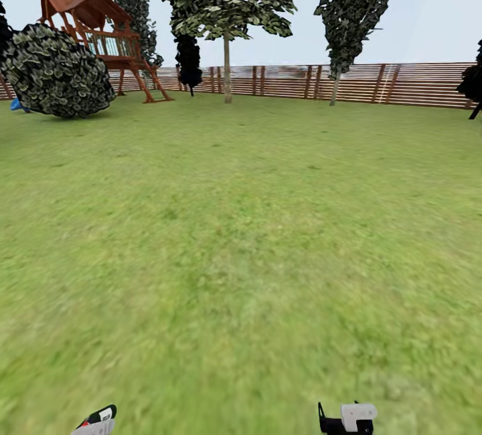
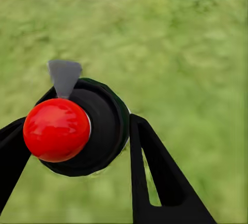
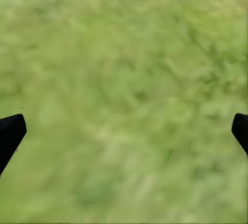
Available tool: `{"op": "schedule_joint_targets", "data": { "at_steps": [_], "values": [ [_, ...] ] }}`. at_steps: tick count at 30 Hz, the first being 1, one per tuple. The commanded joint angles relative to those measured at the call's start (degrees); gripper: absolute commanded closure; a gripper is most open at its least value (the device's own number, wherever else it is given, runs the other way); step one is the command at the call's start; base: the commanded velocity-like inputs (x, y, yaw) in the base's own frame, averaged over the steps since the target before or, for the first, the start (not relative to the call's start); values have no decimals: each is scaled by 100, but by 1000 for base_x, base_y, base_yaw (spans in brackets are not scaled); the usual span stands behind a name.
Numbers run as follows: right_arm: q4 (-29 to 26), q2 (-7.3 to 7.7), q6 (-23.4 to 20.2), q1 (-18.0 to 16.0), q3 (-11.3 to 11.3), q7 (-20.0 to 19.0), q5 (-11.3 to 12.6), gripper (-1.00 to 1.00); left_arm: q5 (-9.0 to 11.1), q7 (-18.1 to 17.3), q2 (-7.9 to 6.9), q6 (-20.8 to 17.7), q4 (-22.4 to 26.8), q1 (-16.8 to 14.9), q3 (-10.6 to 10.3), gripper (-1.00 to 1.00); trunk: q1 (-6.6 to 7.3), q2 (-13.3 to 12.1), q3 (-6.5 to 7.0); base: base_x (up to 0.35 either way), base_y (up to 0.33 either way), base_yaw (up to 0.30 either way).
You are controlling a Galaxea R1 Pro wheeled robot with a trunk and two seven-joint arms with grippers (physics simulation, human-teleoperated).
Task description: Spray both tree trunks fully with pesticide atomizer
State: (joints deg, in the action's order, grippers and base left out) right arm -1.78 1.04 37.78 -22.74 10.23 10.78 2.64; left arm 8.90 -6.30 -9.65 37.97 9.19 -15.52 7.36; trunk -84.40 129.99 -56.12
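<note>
Over grass | left end effector (image 2: 72,146) clamps atomizer (image 2: 85,128) (red cap) | right end effector (image 3: 124,133) spread wide, empty

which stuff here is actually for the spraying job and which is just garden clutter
For the job:
- atomizer, red-capped, between the left gripper's fingers
- bare-trunked tree by the fence
- lawn

Just there:
- wooden playhouse
- round bush
- slat fence
- dark conifer
- right gripper, open over grass
</note>
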Motion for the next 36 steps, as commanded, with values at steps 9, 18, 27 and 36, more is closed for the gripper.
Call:
{"op": "schedule_joint_targets", "data": {
  "at_steps": [9,18,27,36],
  "values": [
    [3,-7,10,-3,50,29,26,-100,59,-56,0,17,-2,-6,20,100,-3,2,-5,339,0,41],
    [5,-3,10,-3,49,29,26,-100,63,-56,5,18,-5,-5,20,100,-3,2,-5,339,0,59],
    [11,-8,10,-3,50,29,17,-100,68,-56,2,18,-13,-4,20,100,-3,2,-5,339,0,0],
    [11,0,8,-3,57,14,6,-100,68,-56,1,24,-13,-4,20,100,-3,2,-5,339,0,0]
  ]
}}
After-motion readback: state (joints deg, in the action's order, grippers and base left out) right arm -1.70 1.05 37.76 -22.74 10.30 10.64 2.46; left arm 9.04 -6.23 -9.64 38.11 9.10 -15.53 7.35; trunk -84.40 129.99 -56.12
